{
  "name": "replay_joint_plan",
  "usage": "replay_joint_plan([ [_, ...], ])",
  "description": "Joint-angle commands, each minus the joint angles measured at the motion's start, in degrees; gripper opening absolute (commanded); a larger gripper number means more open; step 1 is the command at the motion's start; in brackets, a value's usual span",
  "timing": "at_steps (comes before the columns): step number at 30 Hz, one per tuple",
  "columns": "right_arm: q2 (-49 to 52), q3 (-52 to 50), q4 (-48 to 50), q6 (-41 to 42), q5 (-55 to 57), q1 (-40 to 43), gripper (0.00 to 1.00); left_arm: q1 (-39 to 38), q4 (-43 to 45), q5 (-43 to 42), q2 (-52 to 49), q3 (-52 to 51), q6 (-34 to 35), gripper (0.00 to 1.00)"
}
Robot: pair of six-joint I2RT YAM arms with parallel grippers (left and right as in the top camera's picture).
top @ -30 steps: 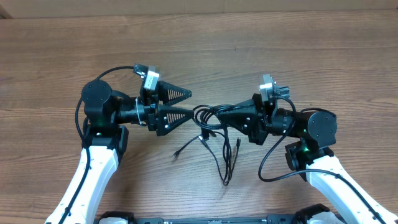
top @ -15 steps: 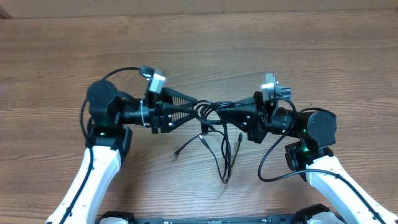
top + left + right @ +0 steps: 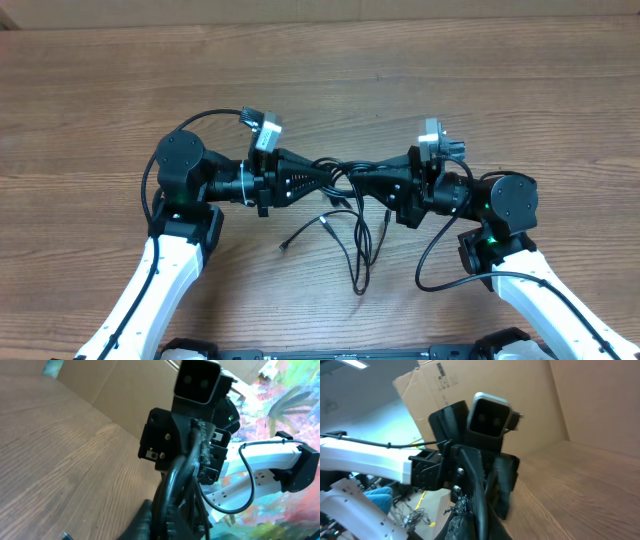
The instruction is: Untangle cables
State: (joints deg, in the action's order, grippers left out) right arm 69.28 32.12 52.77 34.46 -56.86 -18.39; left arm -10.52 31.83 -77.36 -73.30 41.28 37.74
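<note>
The cables (image 3: 360,255) are thin black cords bunched in a clump at mid-table, with loose strands trailing toward the front edge and small plugs (image 3: 325,218) hanging above the wood. My left gripper (image 3: 328,180) points right and is shut on the clump's left side. My right gripper (image 3: 358,182) points left and is shut on its right side, so the two tips nearly meet. In the left wrist view a black cord (image 3: 170,485) runs up out of the closed left gripper (image 3: 172,522). The right wrist view shows a cord (image 3: 476,487) pinched in the right gripper (image 3: 480,527).
The wooden table (image 3: 100,80) spreads wide on all sides of the arms. A cardboard wall (image 3: 300,8) lines the far edge. Thicker black arm wires loop beside each wrist, one at the right (image 3: 425,265). Each wrist camera faces the other arm's camera housing (image 3: 197,380).
My left gripper moved right onto the clump and closed from wide open to shut on the cables. The right gripper stayed shut and still.
</note>
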Motion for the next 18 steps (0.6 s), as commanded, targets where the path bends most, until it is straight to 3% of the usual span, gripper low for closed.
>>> replay_joint_plan([
  [1, -0.1, 1.0, 0.5, -0.6, 0.5, -0.2, 0.04, -0.3, 0.0, 2.0, -0.1, 0.0, -0.5, 0.04],
  [12, -0.1, 1.0, 0.3, -0.9, 0.5, -0.2, 0.04, -0.3, 0.0, 3.0, -0.1, 0.0, -0.5, 0.04],
  [18, -0.1, 1.0, -4.5, -2.0, 3.8, -0.2, 0.04, -0.3, -0.1, 3.1, -0.1, 0.0, -0.5, 0.04],
])
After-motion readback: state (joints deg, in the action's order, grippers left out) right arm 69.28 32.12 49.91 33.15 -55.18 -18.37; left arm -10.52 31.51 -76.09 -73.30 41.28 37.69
